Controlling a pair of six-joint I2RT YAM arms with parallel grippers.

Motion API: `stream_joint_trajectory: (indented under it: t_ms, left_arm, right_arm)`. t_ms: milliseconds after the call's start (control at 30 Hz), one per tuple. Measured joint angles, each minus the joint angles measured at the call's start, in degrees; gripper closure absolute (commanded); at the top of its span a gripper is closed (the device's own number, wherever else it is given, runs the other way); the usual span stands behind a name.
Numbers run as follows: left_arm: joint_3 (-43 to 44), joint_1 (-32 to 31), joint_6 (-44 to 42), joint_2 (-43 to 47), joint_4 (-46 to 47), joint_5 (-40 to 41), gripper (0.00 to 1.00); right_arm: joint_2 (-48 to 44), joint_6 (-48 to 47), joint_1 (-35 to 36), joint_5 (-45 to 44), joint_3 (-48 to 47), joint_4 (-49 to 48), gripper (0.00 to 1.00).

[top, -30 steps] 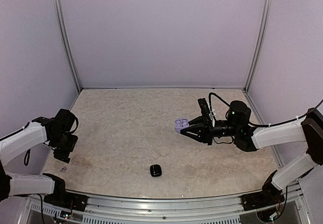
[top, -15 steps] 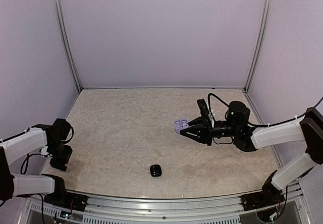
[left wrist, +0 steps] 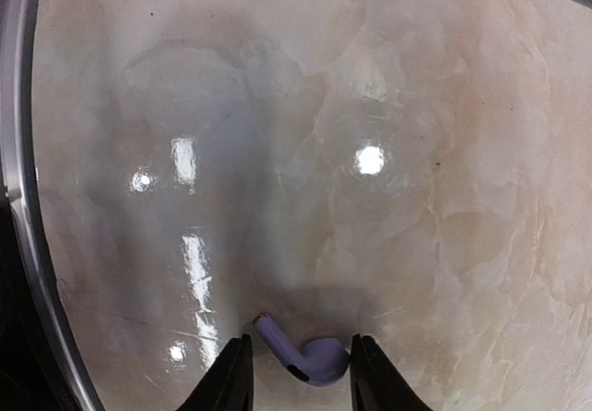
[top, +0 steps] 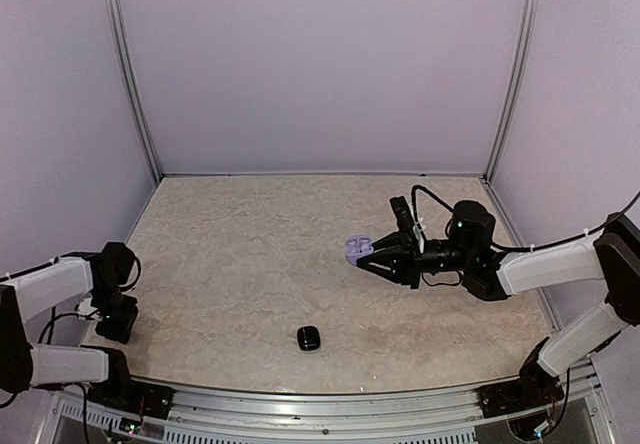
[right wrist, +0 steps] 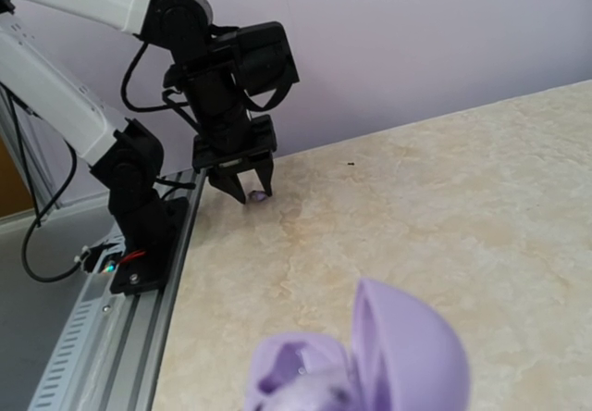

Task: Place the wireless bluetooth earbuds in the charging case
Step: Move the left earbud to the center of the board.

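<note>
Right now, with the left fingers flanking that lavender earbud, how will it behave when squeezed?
The lavender earbud looks glossy and rounded, so it may squirt out of the left gripper. Tiny beside the fingers, it's probably very light. On the smooth table it could skid or pivot.

Bright, even overhead light; little shadow, some glare.
Crisp and evenly exposed from above. On the left wrist view, white lamp spots mirrored in the glossy table, edges bowed by the lens, soft shadow low in frame. On the right wrist view, lavender case blurred up close, background sharp.
</note>
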State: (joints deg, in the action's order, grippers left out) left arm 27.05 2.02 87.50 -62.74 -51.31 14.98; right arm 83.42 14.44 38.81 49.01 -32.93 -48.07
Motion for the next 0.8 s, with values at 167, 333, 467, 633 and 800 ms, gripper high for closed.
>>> stream_joint_trajectory:
  t_ms: [167,333,467,633,800]
  left_arm:
    - [0.0,1.0,-0.9,0.0,0.8,0.0,0.75]
    - [0.0,1.2,-2.3,-0.7,1.6,0.0,0.95]
    - [1.1,1.4,-5.4,-1.0,3.1,-0.6,1.0]
    - [5.4,-6.3,-11.0,-6.7,7.3,-3.0,1.0]
    - [20.4,-22.5,-19.6,-19.3,11.0,-4.1,1.0]
  right_arm:
    - [0.0,0.0,0.0,0.0,0.0,0.2,1.0]
    - [0.1,-0.1,0.0,0.0,0.0,0.2,1.0]
    - [0.1,-0.1,0.0,0.0,0.0,0.3,1.0]
    - [0.1,-0.1,0.0,0.0,0.0,0.2,1.0]
    - [0.0,0.3,-1.3,0.0,0.0,0.3,1.0]
